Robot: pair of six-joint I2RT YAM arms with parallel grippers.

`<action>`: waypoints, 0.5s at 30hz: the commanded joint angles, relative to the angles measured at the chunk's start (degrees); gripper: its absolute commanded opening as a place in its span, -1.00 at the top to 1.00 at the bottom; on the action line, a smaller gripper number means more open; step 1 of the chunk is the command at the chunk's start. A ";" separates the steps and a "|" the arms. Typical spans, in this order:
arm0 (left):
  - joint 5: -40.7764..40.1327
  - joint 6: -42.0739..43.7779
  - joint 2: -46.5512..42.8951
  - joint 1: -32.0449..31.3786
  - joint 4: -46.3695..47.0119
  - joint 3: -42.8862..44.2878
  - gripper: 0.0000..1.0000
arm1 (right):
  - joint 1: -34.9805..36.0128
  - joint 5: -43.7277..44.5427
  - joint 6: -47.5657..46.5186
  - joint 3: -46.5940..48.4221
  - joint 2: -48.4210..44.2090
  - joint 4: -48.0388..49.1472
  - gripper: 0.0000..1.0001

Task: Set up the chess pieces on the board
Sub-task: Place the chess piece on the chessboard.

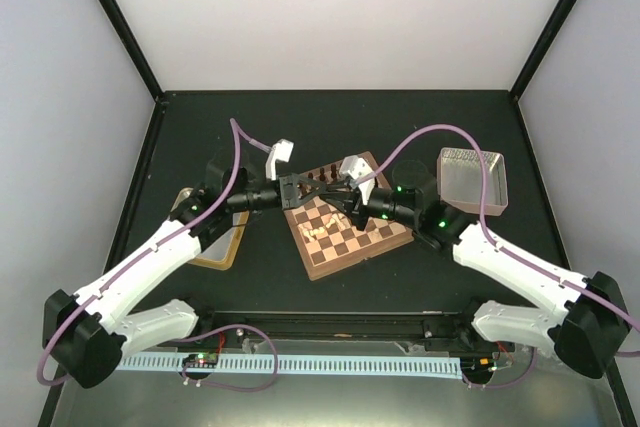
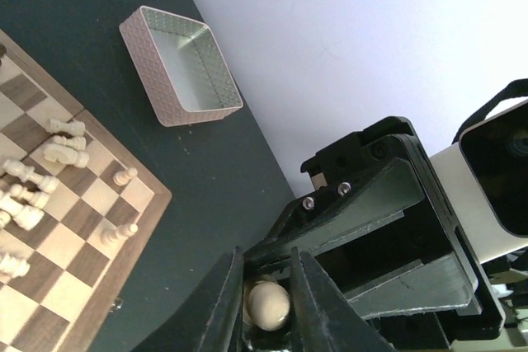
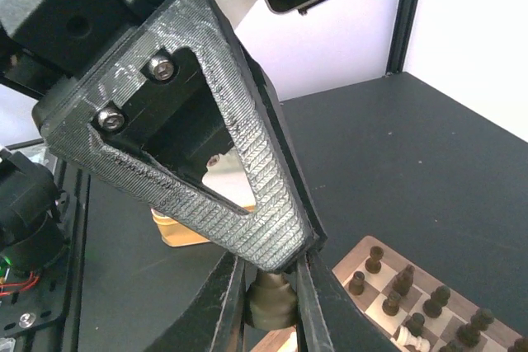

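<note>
We hold one piece (image 2: 268, 304) between both grippers: the left gripper (image 2: 266, 274) pinching its cream head, the right gripper (image 3: 271, 286) clamped tight around its base, likely a mid-air handover. The board (image 2: 155, 197) lies below them.

Top external: high behind both arm bases, looking down on the dark table (image 1: 250, 117). Left wrist: close behind the left end effector (image 2: 266, 290), facing rightward. Right wrist: close behind the right end effector (image 3: 268, 302), facing leftward. All views share the square brown-and-tan wooden chessboard (image 1: 340, 242).
</note>
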 commanded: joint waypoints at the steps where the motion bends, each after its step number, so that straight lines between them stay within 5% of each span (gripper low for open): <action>1: 2.39 0.67 0.69 0.23 -0.39 2.11 0.79 | 0.43 -0.03 -0.79 1.12 0.58 1.93 0.72; 5: 1.94 1.77 0.53 0.21 -0.97 1.75 0.97 | 0.50 1.70 1.51 1.45 0.80 1.31 0.63; 12: -7.73 8.83 -0.04 0.19 -5.57 1.60 0.97 | 0.38 5.14 9.28 1.60 -4.08 -8.64 -0.24; 15: -15.25 14.31 -0.07 -0.63 -8.16 0.57 0.97 | 0.41 7.11 14.03 -1.06 -8.65 -11.03 -0.37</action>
